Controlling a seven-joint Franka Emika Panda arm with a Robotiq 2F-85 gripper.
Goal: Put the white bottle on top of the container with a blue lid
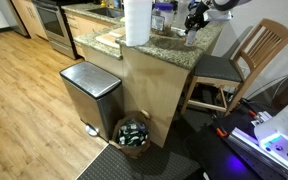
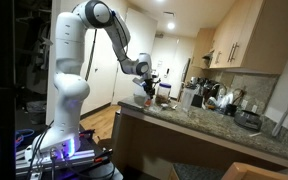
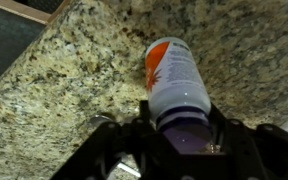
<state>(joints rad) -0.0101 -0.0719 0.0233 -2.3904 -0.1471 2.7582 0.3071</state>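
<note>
The white bottle (image 3: pixel 172 80), with an orange mark on its label, stands with its cap end between my gripper's (image 3: pixel 179 128) two dark fingers, which are shut on it. Speckled granite counter (image 3: pixel 64 90) lies under it; I cannot tell whether the bottle touches the counter. In an exterior view my gripper (image 1: pixel 194 20) holds the bottle (image 1: pixel 191 38) at the counter's right end. The see-through container with a blue lid (image 1: pixel 162 15) stands a little to its left. In an exterior view the gripper (image 2: pixel 148 76) hangs over the counter's near end.
A tall white paper towel roll (image 1: pixel 136 22) stands left of the container. A wooden chair (image 1: pixel 246 60) is beside the counter. A steel bin (image 1: pixel 89 92) and a basket (image 1: pixel 134 133) sit on the floor below. Appliances (image 2: pixel 214 97) line the far counter.
</note>
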